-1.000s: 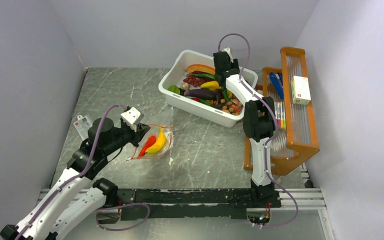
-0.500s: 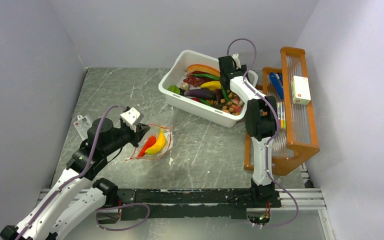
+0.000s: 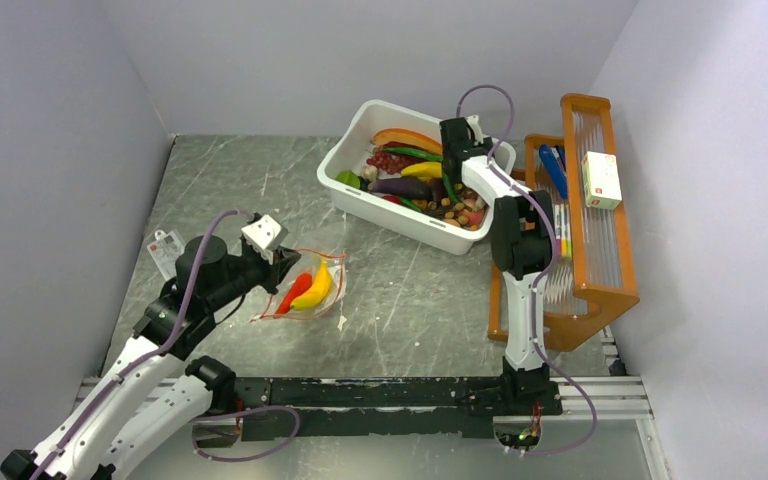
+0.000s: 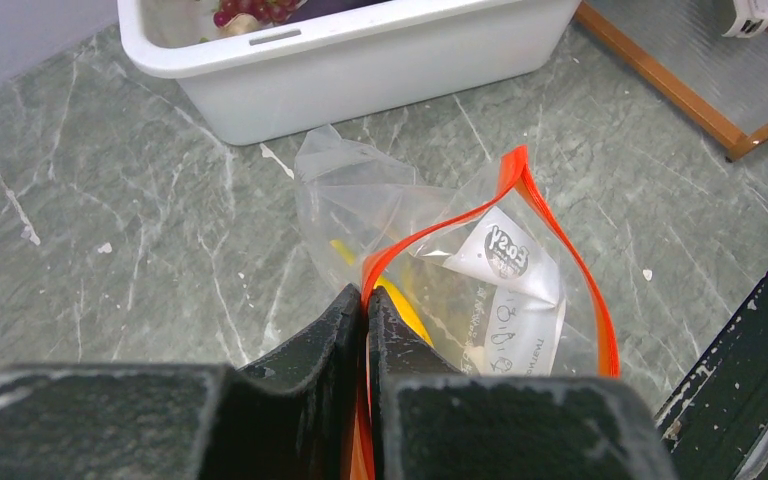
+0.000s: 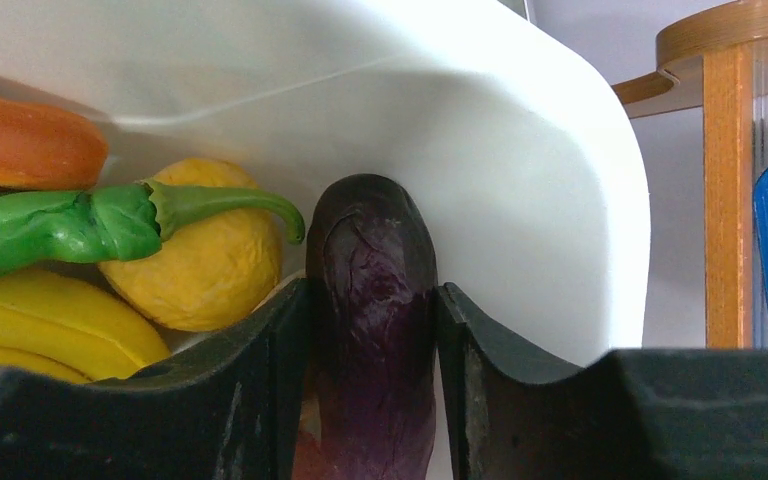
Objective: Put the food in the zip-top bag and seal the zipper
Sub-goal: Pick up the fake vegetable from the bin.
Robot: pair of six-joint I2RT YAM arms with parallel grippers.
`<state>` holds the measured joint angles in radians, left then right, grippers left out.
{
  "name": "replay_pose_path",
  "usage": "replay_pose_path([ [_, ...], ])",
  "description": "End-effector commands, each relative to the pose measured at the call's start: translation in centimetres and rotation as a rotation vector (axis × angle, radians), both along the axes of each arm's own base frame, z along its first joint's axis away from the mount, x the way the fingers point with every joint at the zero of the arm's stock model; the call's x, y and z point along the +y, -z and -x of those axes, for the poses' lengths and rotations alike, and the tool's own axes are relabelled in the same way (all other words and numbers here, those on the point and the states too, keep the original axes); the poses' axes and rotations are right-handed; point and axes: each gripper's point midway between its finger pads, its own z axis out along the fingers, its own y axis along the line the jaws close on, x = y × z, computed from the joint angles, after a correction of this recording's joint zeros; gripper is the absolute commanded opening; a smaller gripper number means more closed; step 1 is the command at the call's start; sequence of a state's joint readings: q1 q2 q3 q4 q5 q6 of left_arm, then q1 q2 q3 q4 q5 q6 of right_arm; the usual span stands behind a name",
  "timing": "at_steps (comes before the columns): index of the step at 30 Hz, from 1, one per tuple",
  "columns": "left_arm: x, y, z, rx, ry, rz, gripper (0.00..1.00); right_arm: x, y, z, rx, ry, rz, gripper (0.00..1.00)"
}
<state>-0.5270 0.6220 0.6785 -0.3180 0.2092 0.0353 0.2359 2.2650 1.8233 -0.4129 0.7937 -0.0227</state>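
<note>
Grey marbled table with a wooden rack at the right edge. White tub sits far centre, full of toy food. The zip-top bag is held up over the table near the left side, well apart from the tub, mouth gaping open, with a yellow piece and a red piece inside. The left gripper is pressed together, pinching the bag's mouth edge at the zipper. The right gripper is down in the tub's right corner, fingers clamped on both sides of a purple eggplant. A green pepper lies across a yellow lemon just beside it.
</note>
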Motion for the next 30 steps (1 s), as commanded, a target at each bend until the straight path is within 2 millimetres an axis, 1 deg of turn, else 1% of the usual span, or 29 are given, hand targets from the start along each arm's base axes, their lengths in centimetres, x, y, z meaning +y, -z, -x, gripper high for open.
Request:
replay_pose_path([
  [1,-0.1,-1.2,-0.3,-0.052,0.005,0.021,0.07,-0.2,-1.0,-0.3,-0.026,0.007,-0.019,0.40],
  [5,-0.3,-1.1,-0.3,-0.049,0.015,0.024,0.07,0.7,-3.5,-0.4,-0.064,-0.022,-0.030,0.38],
  [10,-0.7,-0.9,-0.3,-0.032,0.033,0.022,0.07,2.6,-6.1,0.0,-0.108,-0.084,-0.068,0.38],
  [13,-0.7,-0.9,-0.3,-0.033,0.028,0.026,0.07,3.8,-8.1,0.3,-0.159,-0.109,-0.119,0.38],
  [15,-0.7,-0.9,-0.3,-0.032,0.025,0.028,0.07,4.7,-9.2,0.6,-0.195,-0.135,-0.162,0.38],
  [16,-0.7,-0.9,-0.3,-0.031,0.027,0.028,0.07,5.4,-10.5,0.8,-0.227,-0.161,-0.194,0.38],
  [19,-0.7,-0.8,-0.4,-0.023,0.024,0.024,0.07,7.8,-12.2,1.4,-0.270,-0.247,-0.265,0.38],
  [24,-0.4,-0.4,-0.7,0.004,-0.006,0.016,0.07,10.6,-15.6,3.0,-0.340,-0.351,-0.377,0.38],
  [27,-0.5,-0.2,-0.8,0.028,-0.017,0.028,0.07,12.4,-17.1,4.6,-0.379,-0.417,-0.469,0.38],
  [30,-0.7,-0.4,-1.2,0.051,-0.033,0.050,0.07,14.0,-18.3,6.4,-0.408,-0.479,-0.575,0.37],
])
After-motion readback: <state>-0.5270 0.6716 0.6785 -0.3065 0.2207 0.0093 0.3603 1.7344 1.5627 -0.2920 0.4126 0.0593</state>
